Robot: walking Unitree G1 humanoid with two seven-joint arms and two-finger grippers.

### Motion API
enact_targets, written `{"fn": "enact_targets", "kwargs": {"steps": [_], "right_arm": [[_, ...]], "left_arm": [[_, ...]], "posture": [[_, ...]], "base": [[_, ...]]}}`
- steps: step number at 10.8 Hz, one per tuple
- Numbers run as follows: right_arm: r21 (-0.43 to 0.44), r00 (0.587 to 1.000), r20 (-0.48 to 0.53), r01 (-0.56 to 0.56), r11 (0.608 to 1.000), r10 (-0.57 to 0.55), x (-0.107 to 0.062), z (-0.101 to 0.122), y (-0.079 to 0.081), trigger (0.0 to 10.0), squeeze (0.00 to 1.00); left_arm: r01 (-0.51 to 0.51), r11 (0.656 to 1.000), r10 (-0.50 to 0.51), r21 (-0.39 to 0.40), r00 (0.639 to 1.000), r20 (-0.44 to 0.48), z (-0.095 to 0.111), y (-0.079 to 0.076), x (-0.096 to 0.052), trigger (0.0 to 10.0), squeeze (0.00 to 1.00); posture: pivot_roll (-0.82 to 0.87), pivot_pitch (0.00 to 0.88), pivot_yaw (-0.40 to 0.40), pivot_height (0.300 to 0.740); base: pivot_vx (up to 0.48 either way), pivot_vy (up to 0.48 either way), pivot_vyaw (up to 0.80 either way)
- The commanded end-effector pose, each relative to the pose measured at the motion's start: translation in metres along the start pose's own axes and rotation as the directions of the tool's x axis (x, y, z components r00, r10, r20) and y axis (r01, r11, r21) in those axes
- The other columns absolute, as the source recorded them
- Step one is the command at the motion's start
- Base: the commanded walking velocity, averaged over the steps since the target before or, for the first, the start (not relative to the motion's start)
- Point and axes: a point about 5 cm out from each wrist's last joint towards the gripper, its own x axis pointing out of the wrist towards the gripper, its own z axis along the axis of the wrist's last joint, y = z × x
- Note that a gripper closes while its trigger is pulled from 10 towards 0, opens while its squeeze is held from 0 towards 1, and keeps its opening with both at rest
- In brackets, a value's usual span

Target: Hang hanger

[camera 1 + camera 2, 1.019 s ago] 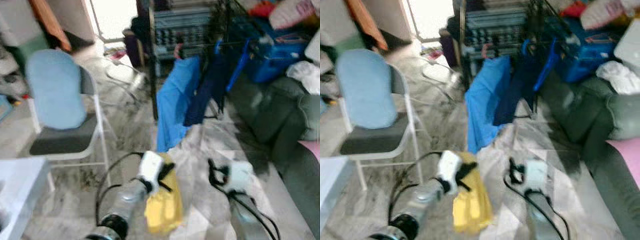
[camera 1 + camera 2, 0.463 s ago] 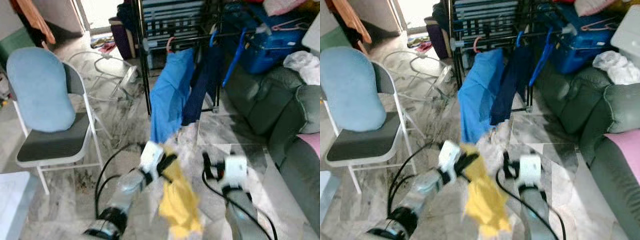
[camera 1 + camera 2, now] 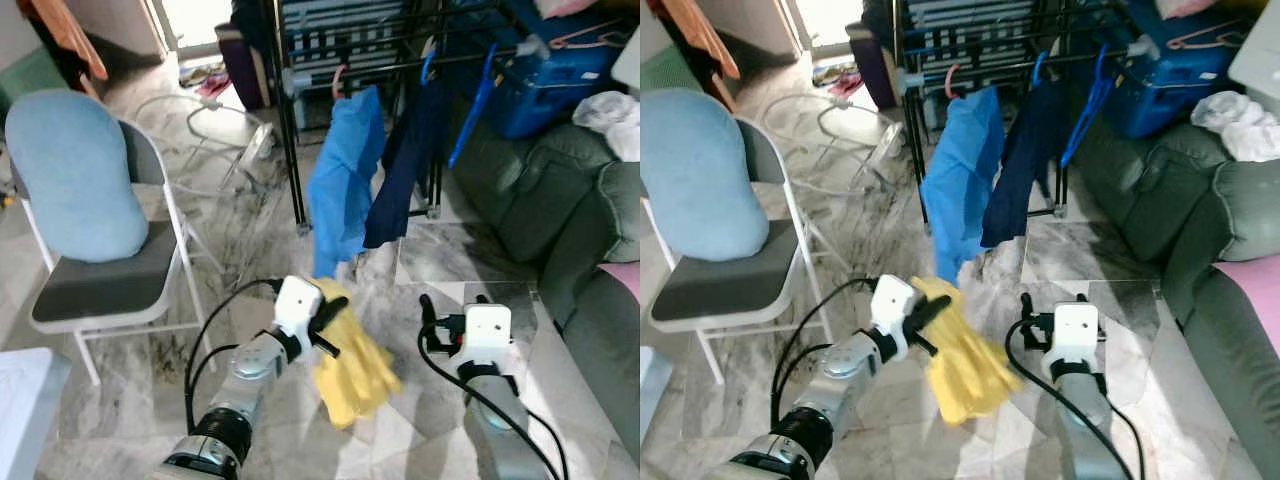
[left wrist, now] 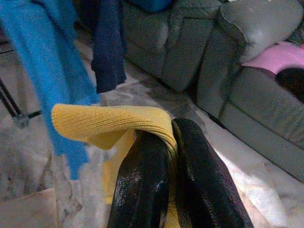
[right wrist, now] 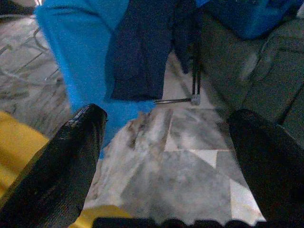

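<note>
The left gripper (image 3: 328, 322) stays clamped on the yellow garment (image 3: 352, 366); the clothes rack (image 3: 385, 70), ahead of it, looms closer, so hanging nears; right gripper (image 5: 166, 137) spread apart

Folding chair (image 3: 110, 290), white frame, dark seat, far left; light-blue cushion (image 3: 75, 175) leaning upright on backrest. Orange cloth (image 3: 70, 35) far left corner. White cable loops (image 3: 215, 125) on marble floor (image 3: 250, 230), far, betw. chair & rack. Grey-green sofa (image 3: 570, 210) right; white cloth (image 3: 615, 110) on top; pink patch (image 3: 620, 275) at sofa's near end. Blue bag (image 3: 555, 75) far right, behind sofa. White surface corner (image 3: 25, 400) near left.
</note>
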Motion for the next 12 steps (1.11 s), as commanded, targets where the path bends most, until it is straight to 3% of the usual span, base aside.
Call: {"fn": "enact_targets", "kwargs": {"steps": [1,5,9,12], "right_arm": [[0.001,1.0,-0.023,-0.02,1.0,0.02,-0.003,-0.005,0.005,10.0,0.0],[0.021,0.997,-0.017,-0.072,0.997,0.073,0.008,0.001,0.022,10.0,0.0],[0.036,0.997,-0.013,-0.069,0.997,0.07,0.013,0.001,0.025,10.0,0.0],[0.042,0.999,-0.021,-0.033,0.999,0.034,0.005,-0.005,0.017,10.0,0.0]], "left_arm": [[-0.019,1.0,0.019,-0.003,0.999,0.032,0.006,0.002,0.0,10.0,0.0],[-0.019,1.0,0.02,-0.002,0.998,0.053,0.008,-0.001,0.001,10.0,0.0],[-0.033,0.999,0.033,0.013,0.998,0.052,0.01,0.008,-0.004,10.0,0.0],[-0.02,1.0,0.019,0.015,0.999,0.043,0.011,0.007,-0.003,10.0,0.0]], "posture": [[-0.19,0.17,0.083,0.74],[-0.13,0.166,0.069,0.74],[-0.12,0.165,0.087,0.74],[-0.14,0.175,0.104,0.74]], "base": [[0.277,0.0,0.0],[0.308,0.0,0.0],[0.333,0.0,0.0],[0.348,0.0,0.0]]}}
